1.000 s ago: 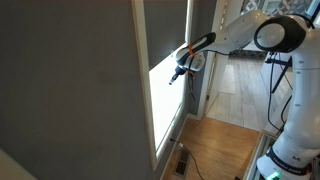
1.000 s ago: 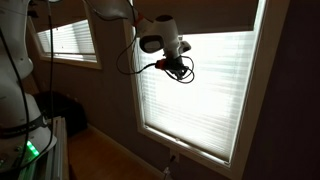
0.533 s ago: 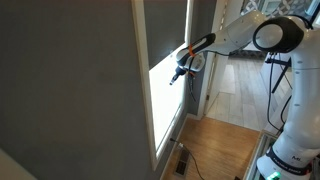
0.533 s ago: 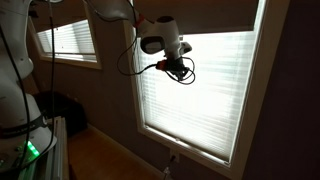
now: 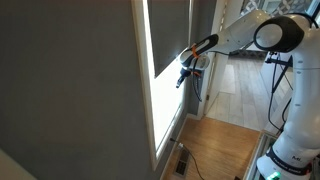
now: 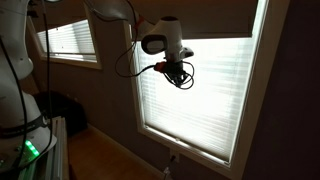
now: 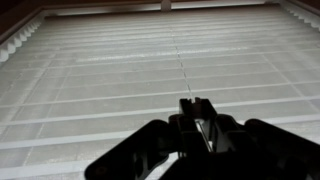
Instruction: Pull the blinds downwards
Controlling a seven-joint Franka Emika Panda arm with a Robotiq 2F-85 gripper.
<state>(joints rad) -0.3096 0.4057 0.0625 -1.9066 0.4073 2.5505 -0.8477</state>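
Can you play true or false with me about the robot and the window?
1. The flat dark-grey shade covers the whole window. False: it covers only the top part, and the window is bright below it.
2. The robot's black fingers are in front of thin white slats. True.
3. The slats run up and down. False: they run side to side.
4. The robot arm is red. False: it is white.
5. A brown wooden floor lies below the window. True.
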